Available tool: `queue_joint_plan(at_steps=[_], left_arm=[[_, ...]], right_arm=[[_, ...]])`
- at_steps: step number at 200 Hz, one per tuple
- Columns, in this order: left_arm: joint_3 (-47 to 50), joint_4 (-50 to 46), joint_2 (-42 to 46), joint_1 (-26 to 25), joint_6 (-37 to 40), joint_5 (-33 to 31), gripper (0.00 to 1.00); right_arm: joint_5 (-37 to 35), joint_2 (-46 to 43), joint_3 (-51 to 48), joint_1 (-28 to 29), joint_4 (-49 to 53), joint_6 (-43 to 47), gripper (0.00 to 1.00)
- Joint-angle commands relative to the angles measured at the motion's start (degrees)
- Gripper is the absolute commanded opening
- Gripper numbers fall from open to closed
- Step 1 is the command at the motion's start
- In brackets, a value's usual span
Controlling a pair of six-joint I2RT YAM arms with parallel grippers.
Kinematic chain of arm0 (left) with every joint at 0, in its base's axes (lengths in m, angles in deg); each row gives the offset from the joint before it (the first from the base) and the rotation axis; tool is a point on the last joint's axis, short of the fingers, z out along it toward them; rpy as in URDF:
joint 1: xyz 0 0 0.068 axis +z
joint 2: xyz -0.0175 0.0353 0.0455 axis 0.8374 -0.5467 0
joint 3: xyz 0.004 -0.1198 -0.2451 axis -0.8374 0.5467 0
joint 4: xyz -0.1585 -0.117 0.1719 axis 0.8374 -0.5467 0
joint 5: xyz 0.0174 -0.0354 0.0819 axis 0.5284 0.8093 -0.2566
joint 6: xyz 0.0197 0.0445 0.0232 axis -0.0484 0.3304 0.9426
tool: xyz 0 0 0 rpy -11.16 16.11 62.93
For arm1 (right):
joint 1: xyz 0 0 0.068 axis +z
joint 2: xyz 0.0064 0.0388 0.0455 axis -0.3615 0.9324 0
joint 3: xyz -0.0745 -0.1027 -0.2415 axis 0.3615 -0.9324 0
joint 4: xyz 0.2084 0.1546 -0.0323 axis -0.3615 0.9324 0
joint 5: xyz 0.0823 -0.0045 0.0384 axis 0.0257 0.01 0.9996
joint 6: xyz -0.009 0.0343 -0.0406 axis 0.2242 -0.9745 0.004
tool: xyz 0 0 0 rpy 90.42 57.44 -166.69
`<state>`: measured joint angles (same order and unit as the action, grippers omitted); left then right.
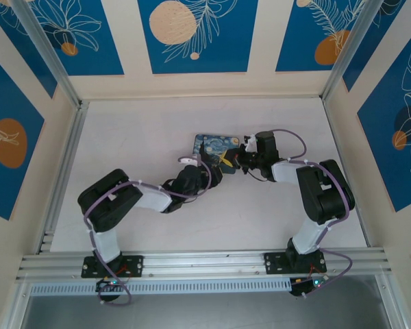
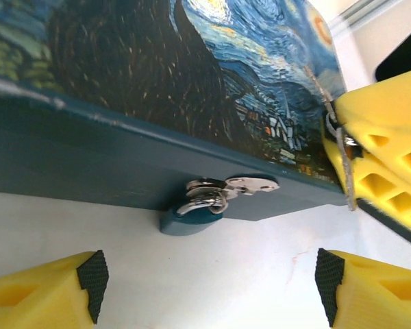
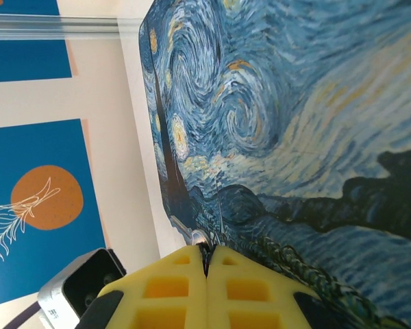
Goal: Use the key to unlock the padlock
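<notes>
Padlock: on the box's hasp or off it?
On. The padlock hangs from the silvery hasp on the box; whether it is locked, cannot tell.

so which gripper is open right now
The left gripper: its fingers stand wide apart in front of the padlock. The right gripper is clamped shut on the key.

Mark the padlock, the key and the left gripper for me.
padlock (image 2: 190, 221): left wrist view, on its dark blue body.
key (image 2: 348, 181): left wrist view, on its thin greyish blade.
left gripper (image 2: 209, 277): left wrist view, midway between its two black pads.
</notes>
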<state>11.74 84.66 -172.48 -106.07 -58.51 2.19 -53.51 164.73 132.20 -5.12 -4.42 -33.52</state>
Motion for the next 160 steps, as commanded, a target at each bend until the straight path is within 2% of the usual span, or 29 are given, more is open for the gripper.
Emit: queue_joint_plan(at_steps=[1, 30, 66, 95, 160], left_arm=[[-3.41, -13.35, 0.64, -0.35, 7.39, -2.19, 0.81], [-4.15, -9.52, -1.53, 0.31, 14.71, 2.08, 0.82], [-4.35, -4.41, -4.52, 2.21, 19.78, 8.63, 0.83], [-5.90, -3.96, -6.56, 2.80, 23.47, 10.35, 0.83], [-8.74, -1.24, -10.82, 2.88, 23.76, 13.21, 0.83]], right_arm=[[-0.21, 2.00, -0.70, -0.26, 1.50, -0.14, 0.00], [-0.04, 2.40, -1.04, -0.26, 1.20, -0.26, 0.00], [0.05, 2.32, -1.19, -0.26, 1.15, -0.36, 0.00], [0.07, 2.30, -1.19, -0.26, 1.12, -0.44, 0.00], [0.00, 2.89, -1.36, -0.26, 1.33, -0.26, 0.00]])
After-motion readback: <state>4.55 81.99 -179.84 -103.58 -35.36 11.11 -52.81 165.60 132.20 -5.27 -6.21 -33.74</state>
